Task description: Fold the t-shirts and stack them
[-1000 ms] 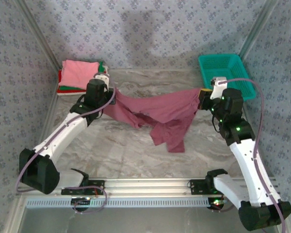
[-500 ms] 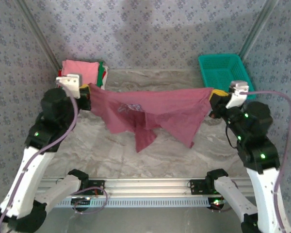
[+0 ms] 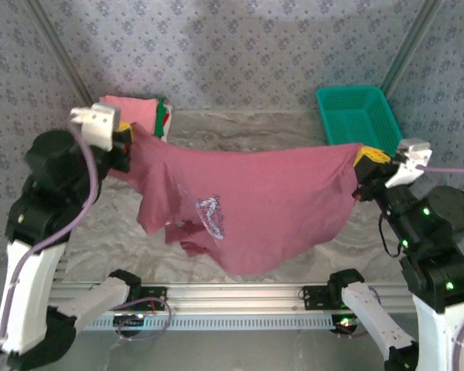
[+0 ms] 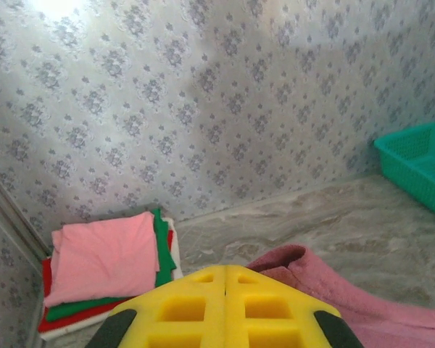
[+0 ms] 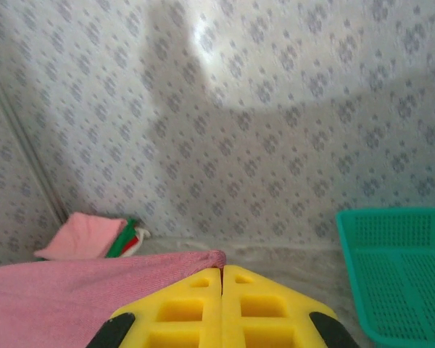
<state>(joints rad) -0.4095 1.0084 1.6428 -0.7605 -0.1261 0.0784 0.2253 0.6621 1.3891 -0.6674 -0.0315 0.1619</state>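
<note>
The maroon t-shirt (image 3: 247,209) hangs spread in the air between my two arms, pinched at its upper corners. My left jaws are pressed together on the left corner and my right jaws on the right one. The soft knit cloth is pulled into a shallow sagging line along the top. Below that it drops in a broad curved sheet, with loose folds and a crumpled sleeve bunched at the lower left. A pale outlined print (image 3: 210,212) sits on the front, creased so I cannot read its shape fully. The lowest edge falls toward the metal rail (image 3: 240,294) at the near side; I cannot tell whether it touches the tabletop (image 3: 247,127).

From my left wrist, the yellow pads (image 4: 196,304) are blocky with square recesses. They meet along a thin seam, and a rolled maroon hem lies just beside them on the right. From my right wrist the same closed pair shows, the cloth running off to the left as a taut, finely ribbed band.

At the far left corner rests a neat stack of folded tees (image 3: 131,112): pink on top, with green, red and white layers beneath. At the far right stands a teal plastic mesh basket (image 3: 359,116), rectangular with a perforated floor. The tabletop is grey marbled stone pattern, and the surrounding walls (image 3: 240,46) carry a small repeating floral print.
</note>
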